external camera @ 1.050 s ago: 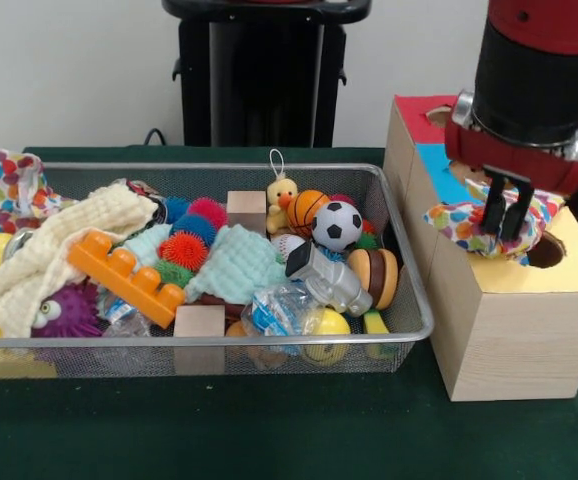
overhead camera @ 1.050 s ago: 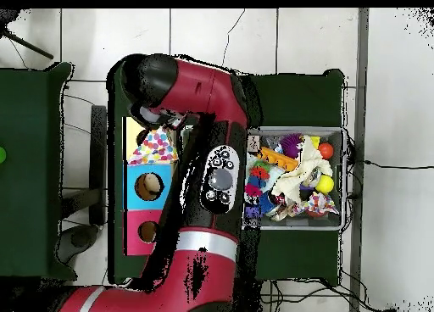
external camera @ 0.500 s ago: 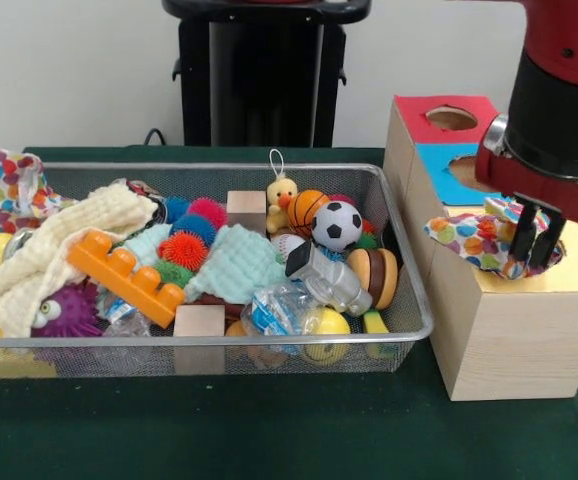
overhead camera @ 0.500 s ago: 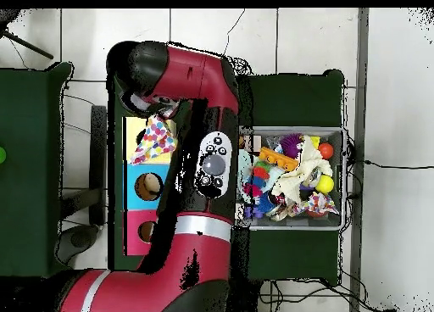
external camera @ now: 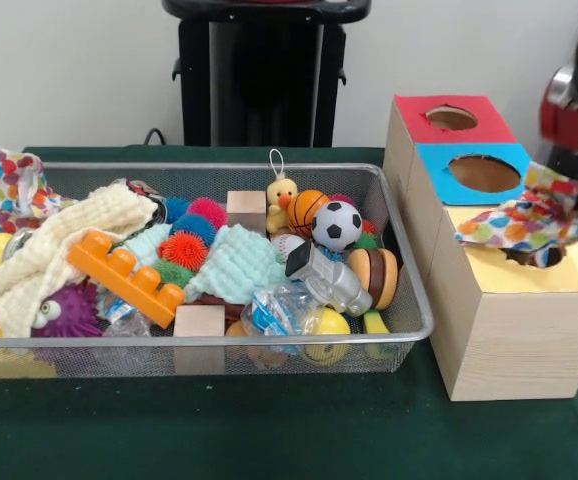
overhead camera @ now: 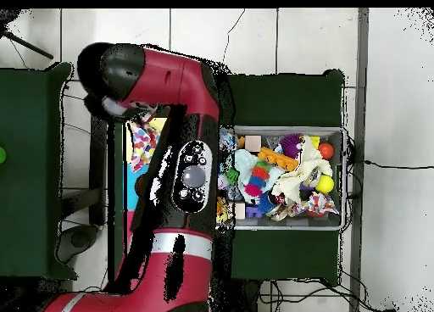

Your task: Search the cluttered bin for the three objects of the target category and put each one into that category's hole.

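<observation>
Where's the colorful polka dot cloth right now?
In the front view, the polka dot cloth is held in the gripper over the yellow top of the wooden box at right, partly over its hole, beside the blue section.

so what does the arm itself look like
The arm is glossy red with thick rounded links and black joint housings. A black panel with round silver buttons and white markings sits on its forearm. At the wrist there is a silver ring between black and red sections. The pincer cannot be made out.

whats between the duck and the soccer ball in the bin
A basketball, touching both the duck and the soccer ball; the front view shows it.
</observation>
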Robot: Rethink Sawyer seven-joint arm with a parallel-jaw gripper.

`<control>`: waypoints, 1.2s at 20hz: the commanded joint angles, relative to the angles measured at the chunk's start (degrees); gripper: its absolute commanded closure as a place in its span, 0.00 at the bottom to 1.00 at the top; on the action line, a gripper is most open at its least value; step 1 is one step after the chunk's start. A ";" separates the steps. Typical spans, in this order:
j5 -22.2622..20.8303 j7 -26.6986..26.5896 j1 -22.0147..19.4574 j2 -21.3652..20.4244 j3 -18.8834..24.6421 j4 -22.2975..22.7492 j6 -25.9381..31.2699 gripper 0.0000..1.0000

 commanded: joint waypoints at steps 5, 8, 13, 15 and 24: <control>3.77 3.91 4.25 -12.18 5.50 29.63 -5.77 1.00; 1.41 1.05 5.30 -13.20 4.84 32.90 -7.83 1.00; -1.66 -2.89 5.14 -13.93 4.96 37.12 -11.59 1.00; -2.66 -4.07 4.52 -13.96 5.33 38.02 -12.75 1.00; -6.94 -5.35 1.22 -12.97 7.67 38.74 -15.34 1.00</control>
